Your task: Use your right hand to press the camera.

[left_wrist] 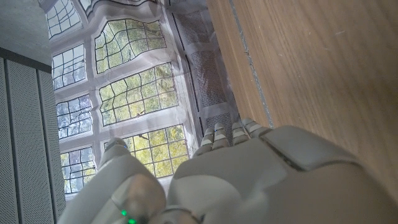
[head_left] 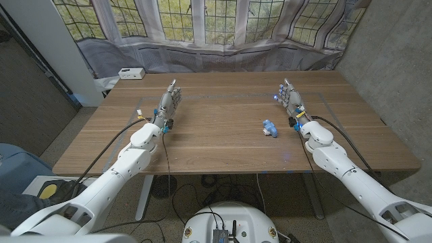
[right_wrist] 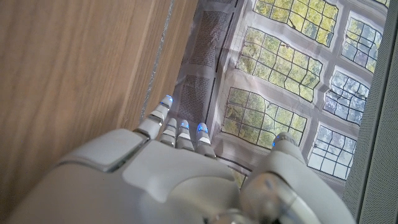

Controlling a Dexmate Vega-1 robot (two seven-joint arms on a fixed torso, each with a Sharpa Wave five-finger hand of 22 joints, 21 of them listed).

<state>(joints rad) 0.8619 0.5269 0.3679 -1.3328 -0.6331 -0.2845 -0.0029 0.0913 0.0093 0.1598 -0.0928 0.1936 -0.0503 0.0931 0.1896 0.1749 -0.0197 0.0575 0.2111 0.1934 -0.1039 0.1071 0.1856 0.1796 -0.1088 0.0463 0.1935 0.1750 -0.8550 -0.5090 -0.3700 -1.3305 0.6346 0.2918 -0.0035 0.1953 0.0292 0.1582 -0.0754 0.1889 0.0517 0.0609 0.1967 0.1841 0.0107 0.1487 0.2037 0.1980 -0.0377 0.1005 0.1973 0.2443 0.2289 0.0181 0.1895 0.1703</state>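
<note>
Lying near the right hand [head_left: 291, 98] — fingers apart, holding nothing — the camera [head_left: 270, 127].

camera [head_left: 270, 128] on table [head_left: 216, 145] | just left of right robot hand [head_left: 291, 100] | left robot hand [head_left: 168, 102] far left

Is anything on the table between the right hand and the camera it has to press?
Nothing visible. In the head view the small blue camera lies on bare wood just inward of the right hand and nearer the robot, apart from it. The hand holds nothing.
</note>
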